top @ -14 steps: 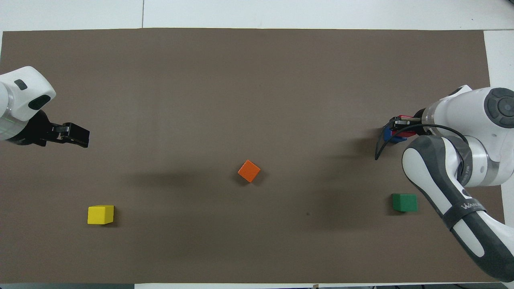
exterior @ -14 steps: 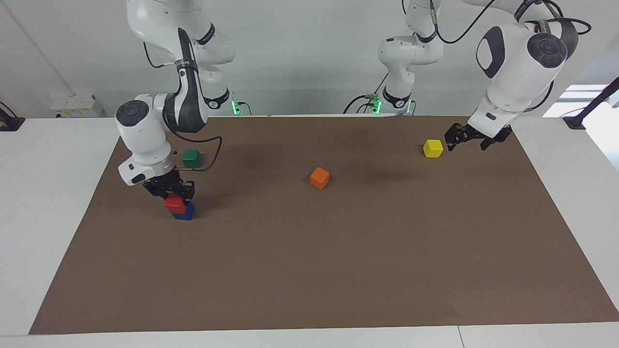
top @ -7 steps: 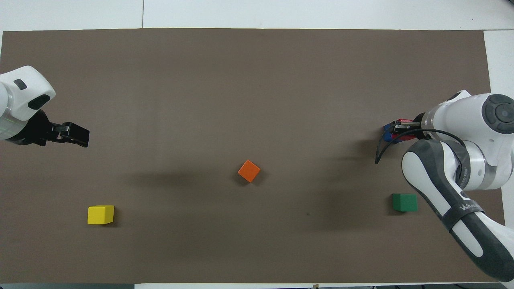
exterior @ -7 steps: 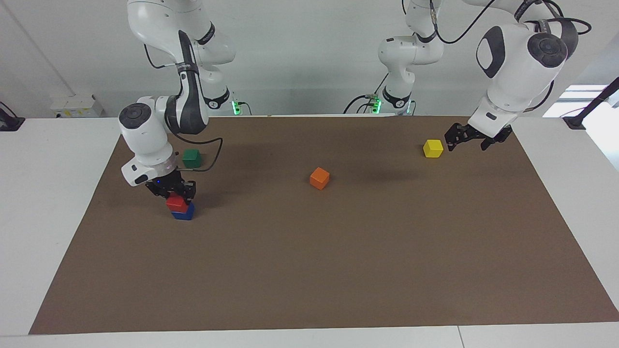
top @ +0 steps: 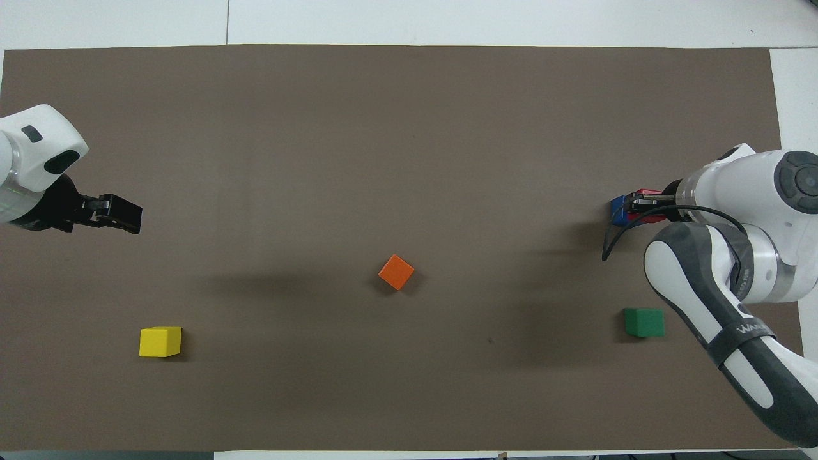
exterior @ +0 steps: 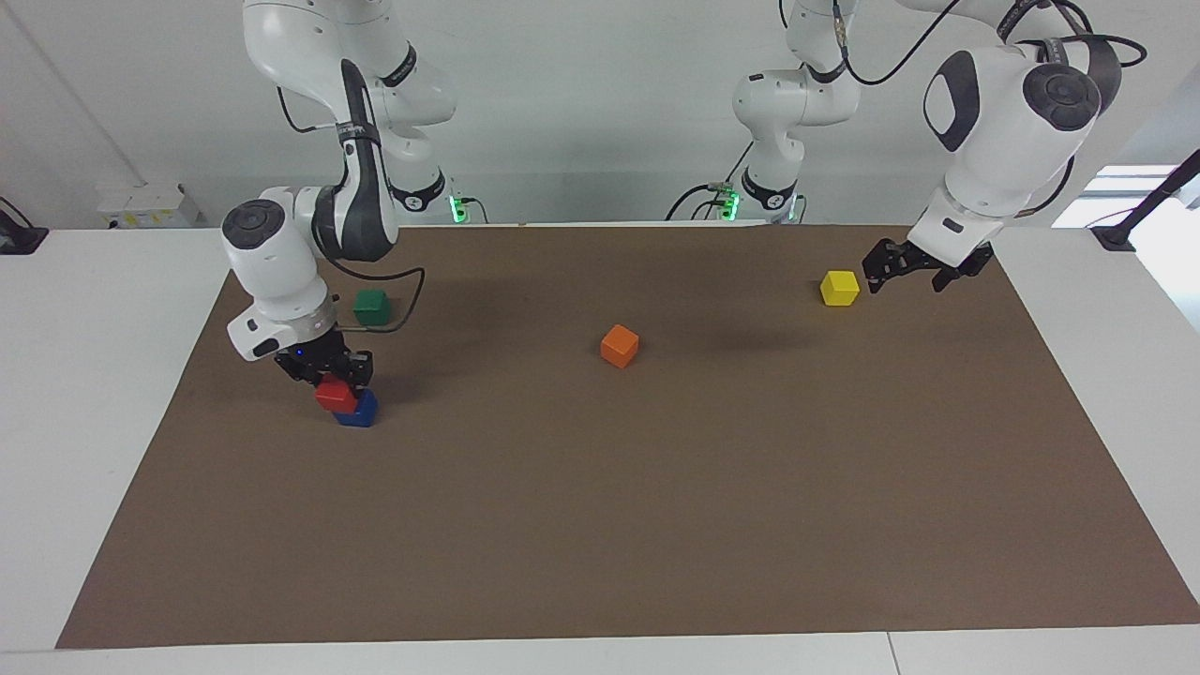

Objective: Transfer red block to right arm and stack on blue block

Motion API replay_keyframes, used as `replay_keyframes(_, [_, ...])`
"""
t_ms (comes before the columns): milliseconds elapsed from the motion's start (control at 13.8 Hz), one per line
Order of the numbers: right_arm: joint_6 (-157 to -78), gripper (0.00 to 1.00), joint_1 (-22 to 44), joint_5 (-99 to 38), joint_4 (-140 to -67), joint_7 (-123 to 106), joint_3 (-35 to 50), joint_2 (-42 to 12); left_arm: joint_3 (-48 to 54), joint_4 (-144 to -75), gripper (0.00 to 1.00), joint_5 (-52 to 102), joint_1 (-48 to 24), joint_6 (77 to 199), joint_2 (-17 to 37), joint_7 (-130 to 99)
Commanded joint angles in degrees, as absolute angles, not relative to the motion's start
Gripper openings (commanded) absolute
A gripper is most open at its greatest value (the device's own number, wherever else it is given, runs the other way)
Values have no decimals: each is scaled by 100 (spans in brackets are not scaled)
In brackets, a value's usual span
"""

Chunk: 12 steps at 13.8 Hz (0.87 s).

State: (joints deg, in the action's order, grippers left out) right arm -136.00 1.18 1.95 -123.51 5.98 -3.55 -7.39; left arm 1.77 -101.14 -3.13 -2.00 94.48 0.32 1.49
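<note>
My right gripper [exterior: 332, 373] is shut on the red block [exterior: 336, 395] and holds it low over the blue block [exterior: 360, 411], which sits on the brown mat toward the right arm's end of the table. The red block is off-centre over the blue one, shifted toward the right arm's end, and I cannot tell whether they touch. In the overhead view the right gripper [top: 641, 206] covers most of the red block [top: 647, 191] and the blue block [top: 616, 210]. My left gripper [exterior: 907, 269] waits open and holds nothing, high above the mat.
An orange cube [exterior: 620, 346] lies near the mat's middle. A green cube [exterior: 371, 307] sits nearer to the robots than the blue block, close to the right arm's wrist and its cable. The yellow cube [top: 160, 341] is toward the left arm's end.
The right gripper with the red block has shifted slightly toward the right arm's end of the table, over the blue block's edge. The left arm has not moved.
</note>
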Motion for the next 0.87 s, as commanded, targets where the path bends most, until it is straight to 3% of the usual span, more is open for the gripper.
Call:
replay_keyframes(0, [-13711,0,44,316,-12524,562,-290,-598,167,-10081,100,-281,-202,9466,0,79])
replay_keyframes(797, [-13711,0,88,273,-12516,580,-281,-598,255,-9975,100,-281,-149,9290,71,0])
